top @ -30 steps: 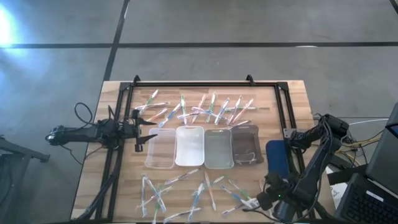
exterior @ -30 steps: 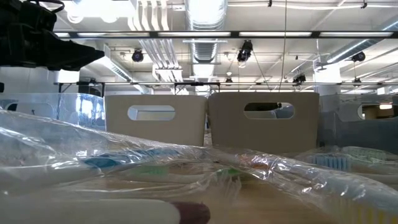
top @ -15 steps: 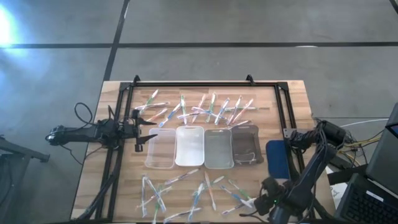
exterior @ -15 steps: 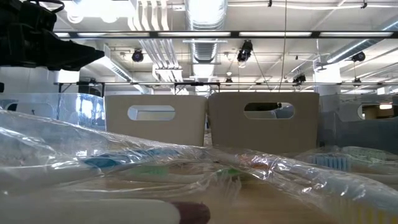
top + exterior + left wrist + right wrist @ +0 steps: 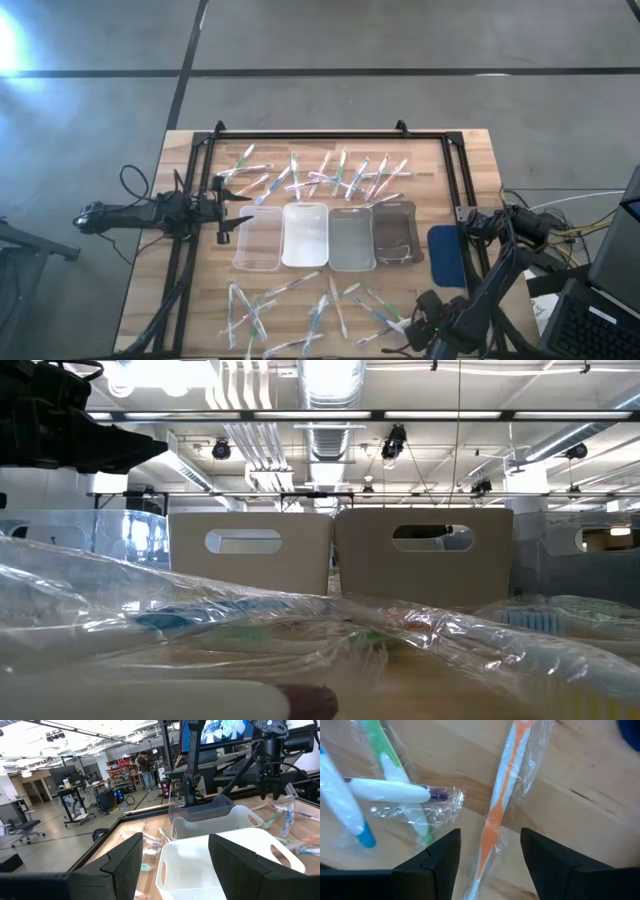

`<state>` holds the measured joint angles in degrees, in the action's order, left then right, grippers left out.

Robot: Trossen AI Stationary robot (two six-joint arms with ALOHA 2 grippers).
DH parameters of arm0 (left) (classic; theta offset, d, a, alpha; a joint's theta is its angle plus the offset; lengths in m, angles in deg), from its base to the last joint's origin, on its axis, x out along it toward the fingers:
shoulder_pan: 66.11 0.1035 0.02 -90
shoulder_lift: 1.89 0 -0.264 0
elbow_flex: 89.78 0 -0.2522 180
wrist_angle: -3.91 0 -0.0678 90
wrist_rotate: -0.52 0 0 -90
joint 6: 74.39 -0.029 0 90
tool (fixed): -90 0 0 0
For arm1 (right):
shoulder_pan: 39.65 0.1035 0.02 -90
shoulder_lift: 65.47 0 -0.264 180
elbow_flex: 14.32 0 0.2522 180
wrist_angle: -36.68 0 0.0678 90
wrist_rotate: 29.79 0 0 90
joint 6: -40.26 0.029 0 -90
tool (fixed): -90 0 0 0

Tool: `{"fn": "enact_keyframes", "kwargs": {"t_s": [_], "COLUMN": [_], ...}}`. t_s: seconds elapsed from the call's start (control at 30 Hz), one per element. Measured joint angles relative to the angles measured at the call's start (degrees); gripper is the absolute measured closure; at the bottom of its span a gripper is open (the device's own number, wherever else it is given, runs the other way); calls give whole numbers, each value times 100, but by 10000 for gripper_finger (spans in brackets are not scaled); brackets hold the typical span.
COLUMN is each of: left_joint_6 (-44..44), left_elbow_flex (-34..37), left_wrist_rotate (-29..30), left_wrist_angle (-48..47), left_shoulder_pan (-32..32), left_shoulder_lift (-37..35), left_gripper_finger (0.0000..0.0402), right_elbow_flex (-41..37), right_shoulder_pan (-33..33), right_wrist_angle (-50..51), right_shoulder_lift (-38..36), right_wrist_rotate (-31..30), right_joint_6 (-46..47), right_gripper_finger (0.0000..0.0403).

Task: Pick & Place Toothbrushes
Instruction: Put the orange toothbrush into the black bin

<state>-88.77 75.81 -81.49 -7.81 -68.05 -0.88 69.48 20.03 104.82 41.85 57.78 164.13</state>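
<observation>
Barely started tbh: the toothbrushes [image 5: 320, 172] are all loose on the tabletop [image 5: 480, 170], trays [image 5: 305, 236] look empty, right end effector [image 5: 490, 852] spread open over an orange one [image 5: 496, 810], left end effector [image 5: 226, 198] open beside the trays.

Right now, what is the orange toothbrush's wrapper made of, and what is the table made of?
The wrapper around the orange toothbrush looks like thin clear plastic film: you can see the brush through it, and it is crinkly with shiny glints. The table looks like wood with a smooth, pale finish: it shows grain lines and seams between planks.
</observation>
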Motion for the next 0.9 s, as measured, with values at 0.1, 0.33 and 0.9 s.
{"fn": "enact_keyframes", "kwargs": {"t_s": [0.1,0.33,0.9], "left_joint_6": [-2,-1,-1], "left_elbow_flex": [0,0,0], "left_wrist_rotate": [0,0,0], "left_wrist_angle": [0,0,2], "left_shoulder_pan": [0,0,7], "left_shoulder_lift": [-1,0,0], "left_gripper_finger": [170,170,170], "right_elbow_flex": [-9,-26,-48], "right_shoulder_pan": [4,4,7], "right_wrist_angle": [-34,-71,44], "right_shoulder_lift": [103,288,270], "right_wrist_rotate": [17,142,267], "right_joint_6": [-1,-2,-1], "right_gripper_finger": [216,244,368]}}
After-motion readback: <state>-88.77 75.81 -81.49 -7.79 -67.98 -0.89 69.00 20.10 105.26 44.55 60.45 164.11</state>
